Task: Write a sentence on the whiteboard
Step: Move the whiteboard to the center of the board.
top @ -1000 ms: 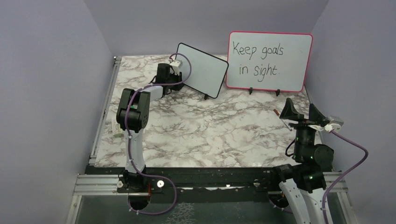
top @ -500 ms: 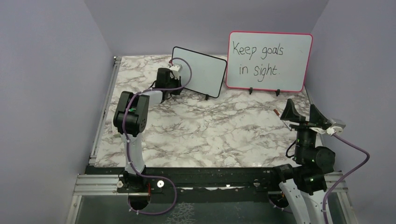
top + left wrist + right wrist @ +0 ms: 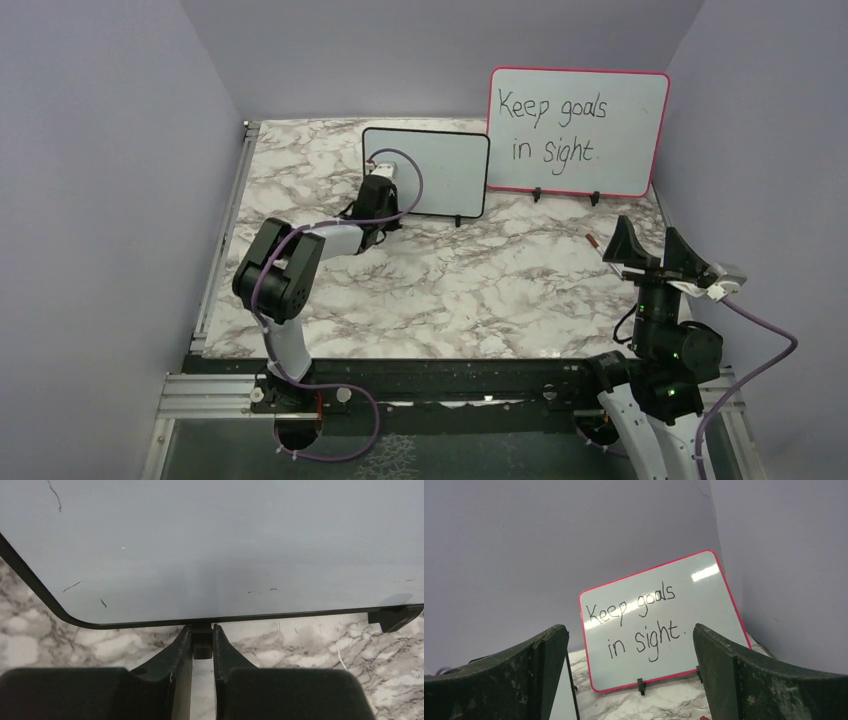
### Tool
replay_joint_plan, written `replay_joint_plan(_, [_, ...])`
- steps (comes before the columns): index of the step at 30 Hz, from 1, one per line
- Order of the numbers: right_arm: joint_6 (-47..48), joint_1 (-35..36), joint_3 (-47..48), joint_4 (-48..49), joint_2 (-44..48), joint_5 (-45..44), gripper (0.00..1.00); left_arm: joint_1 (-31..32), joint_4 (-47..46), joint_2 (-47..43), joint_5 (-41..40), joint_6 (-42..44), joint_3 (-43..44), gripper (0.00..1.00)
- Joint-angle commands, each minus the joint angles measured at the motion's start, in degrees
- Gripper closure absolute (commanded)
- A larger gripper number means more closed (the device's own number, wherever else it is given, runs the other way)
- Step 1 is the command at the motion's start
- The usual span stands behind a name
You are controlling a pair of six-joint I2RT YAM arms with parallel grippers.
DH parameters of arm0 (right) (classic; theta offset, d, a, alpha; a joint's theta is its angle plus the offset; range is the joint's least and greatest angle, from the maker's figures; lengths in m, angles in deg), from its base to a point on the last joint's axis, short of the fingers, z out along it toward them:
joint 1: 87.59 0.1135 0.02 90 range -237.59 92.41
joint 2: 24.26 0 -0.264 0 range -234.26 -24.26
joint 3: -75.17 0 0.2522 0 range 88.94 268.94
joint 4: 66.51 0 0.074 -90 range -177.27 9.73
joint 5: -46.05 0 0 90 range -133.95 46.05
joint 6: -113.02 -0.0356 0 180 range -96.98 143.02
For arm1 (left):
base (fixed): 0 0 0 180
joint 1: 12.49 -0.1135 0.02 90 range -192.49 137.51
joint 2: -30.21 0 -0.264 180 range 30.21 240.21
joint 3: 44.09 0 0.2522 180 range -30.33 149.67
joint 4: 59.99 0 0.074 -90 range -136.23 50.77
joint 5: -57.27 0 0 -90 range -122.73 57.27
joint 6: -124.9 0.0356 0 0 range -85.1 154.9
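Marble (image 3: 310, 645), whiteboard foot (image 3: 202, 649) in left pincer (image 3: 202, 631)

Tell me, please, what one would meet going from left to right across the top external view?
Left arm's elbow → whiteboard → pink-framed board

Walls (image 3: 100, 200): plain lavender, matte, closing in left, rear and right. The rear wall (image 3: 524, 555) stands ahead of my right jaws. Table (image 3: 450, 290): white marble-pattern top, grey veining, directly under my left jaws. Pink-framed board (image 3: 659, 625), lettered in black, stands framed between my right jaws, glare streaks on its face. Light even.
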Motion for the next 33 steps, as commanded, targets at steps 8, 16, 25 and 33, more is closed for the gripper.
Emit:
replay_joint_plan(8, [-0.6,2.7,0.0,-1.1,3.0,-3.8,0.00,9.2,5.6,-11.3,-13.7,-19.4,-13.0,1.00])
replay_joint_plan(16, [-0.9,4.3,0.3,-1.5,3.2,-4.3,0.00,18.0,11.3,-16.2,-20.5,-28.5,-15.6,1.00])
replay_joint_plan(25, [-1.3,5.1,0.7,-2.1,3.4,-4.8,0.00,28.3,20.8,-16.9,-31.0,-38.8,-13.7,1.00])
replay_joint_plan(33, [-1.5,5.6,0.9,-2.5,3.5,-5.4,0.00,36.3,27.5,-12.4,-36.3,-47.2,-8.7,1.00])
